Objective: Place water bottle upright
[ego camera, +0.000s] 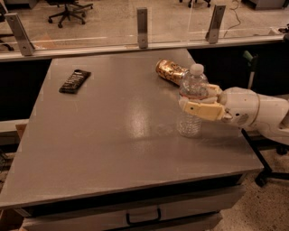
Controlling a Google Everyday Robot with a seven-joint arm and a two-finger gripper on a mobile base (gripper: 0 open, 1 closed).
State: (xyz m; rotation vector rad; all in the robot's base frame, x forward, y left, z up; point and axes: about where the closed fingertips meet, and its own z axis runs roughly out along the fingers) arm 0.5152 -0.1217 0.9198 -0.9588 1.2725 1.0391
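1. The cream two-finger hand point(194, 98) reaches in from the right, its fingers point(204, 110) opening on either side of the water bottle point(188, 122) at mid-height.
2. The bottle stands upright on the grey worktop point(113, 135), near its right edge, white cap on top.
3. Just behind it, a gold can point(169, 71) lies on its side.
4. A dark flat bar point(74, 81) lies well apart, at far left.
5. Beyond the worktop are a glass screen point(104, 22) and an office chair point(67, 8).
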